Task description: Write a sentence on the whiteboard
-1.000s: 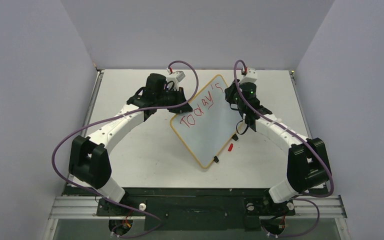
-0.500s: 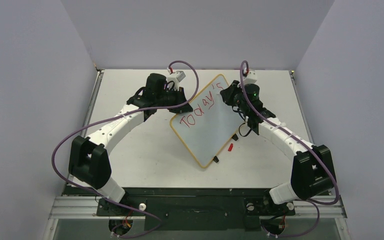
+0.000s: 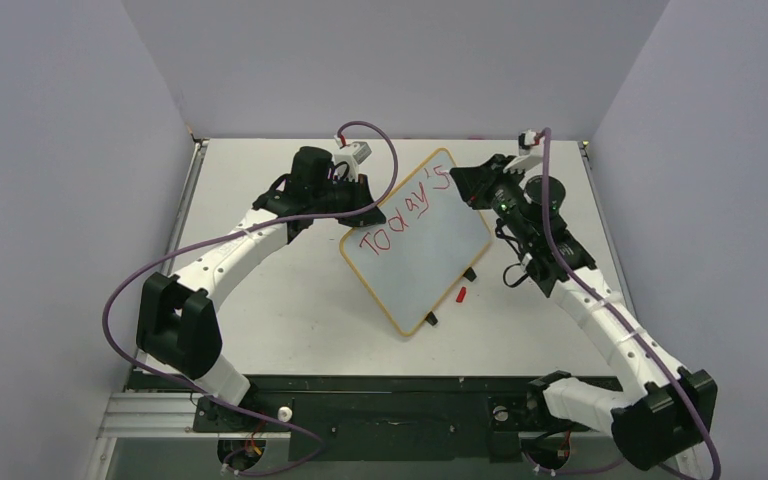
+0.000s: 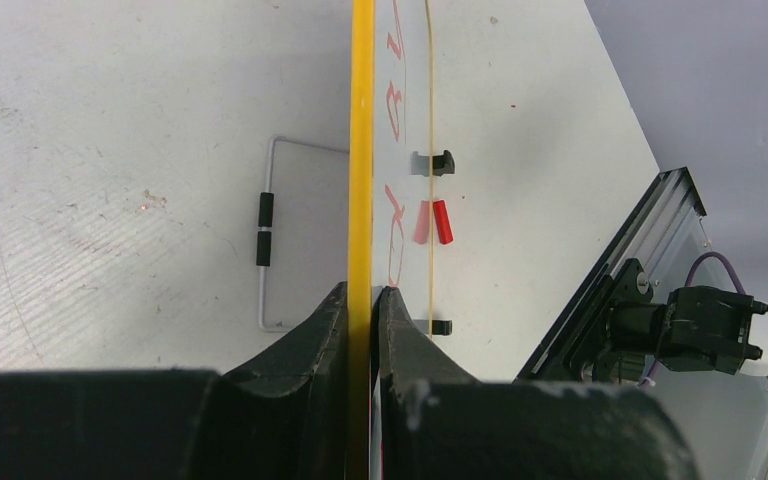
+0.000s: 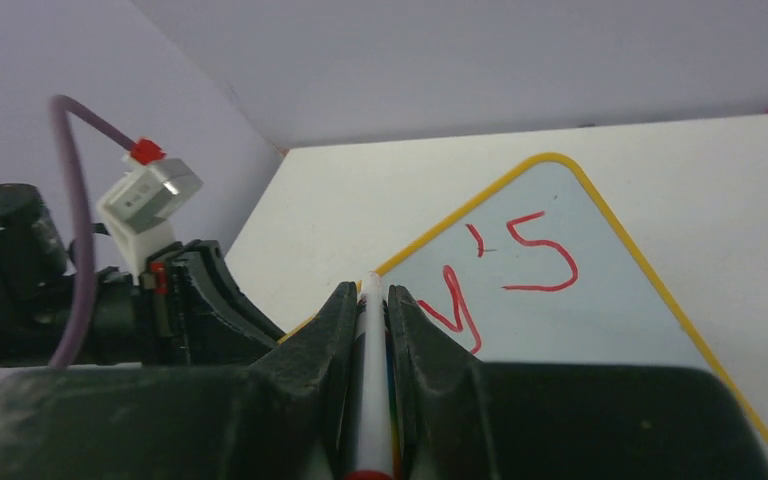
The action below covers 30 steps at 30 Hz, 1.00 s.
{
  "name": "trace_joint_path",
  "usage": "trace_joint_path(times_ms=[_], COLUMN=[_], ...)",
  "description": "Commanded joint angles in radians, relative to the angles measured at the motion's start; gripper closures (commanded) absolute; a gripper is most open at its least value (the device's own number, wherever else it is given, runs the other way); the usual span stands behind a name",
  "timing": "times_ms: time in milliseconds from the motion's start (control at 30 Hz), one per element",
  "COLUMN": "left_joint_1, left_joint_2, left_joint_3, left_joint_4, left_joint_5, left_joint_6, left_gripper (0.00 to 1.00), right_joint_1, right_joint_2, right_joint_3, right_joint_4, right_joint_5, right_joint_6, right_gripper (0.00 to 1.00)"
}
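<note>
My left end effector (image 4: 360,295) is pressed onto the yellow-orange frame of the whiteboard (image 3: 430,255), one finger on each face of the left edge, so I am pinching the board itself. The whiteboard sits near the middle of the desk (image 3: 280,300), turned on a diagonal with one corner pointing far and right and the opposite corner pointing near. From my left wrist I see the board almost edge-on, and a thin wire bracket (image 4: 265,230) with black sleeves shows on the desk to the left of that edge. The sentence (image 3: 401,212) so far reads "Today's" in red, running along the board's far-left side from the corner I hold up toward the far corner; the white area below it is bare. My right end effector (image 5: 370,295) is closed on the slim white marker (image 5: 370,385), which stands straight out between the fingers. It hangs over the far right corner of the board, just beyond the final "s", and I cannot tell whether the tip is touching the surface. Two small black clips (image 3: 470,273) sit on the board's near-right edge, and a small red cap (image 3: 461,295) lies on the desk just beside that edge, between them.
</note>
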Motion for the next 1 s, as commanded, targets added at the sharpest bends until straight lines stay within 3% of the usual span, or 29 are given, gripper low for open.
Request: trace_joint_path(times_ms=[0, 567, 967], left_joint_1=[0.007, 0.011, 0.011], left_joint_2=[-0.045, -0.055, -0.06], left_joint_3=[-0.003, -0.019, -0.02], left_joint_4=[0.026, 0.037, 0.033], left_joint_5=[-0.073, -0.078, -0.086], left_joint_6=[0.099, 0.095, 0.095], left_gripper=[1.0, 1.0, 1.0], right_joint_1=[0.014, 0.05, 0.182], right_joint_2=[-0.108, -0.296, -0.301], right_joint_3=[-0.032, -0.295, -0.389], right_joint_4=[-0.026, -0.017, 0.072], right_joint_5=[0.021, 0.071, 0.11], right_joint_6=[0.003, -0.019, -0.059], right_gripper=[1.0, 1.0, 1.0])
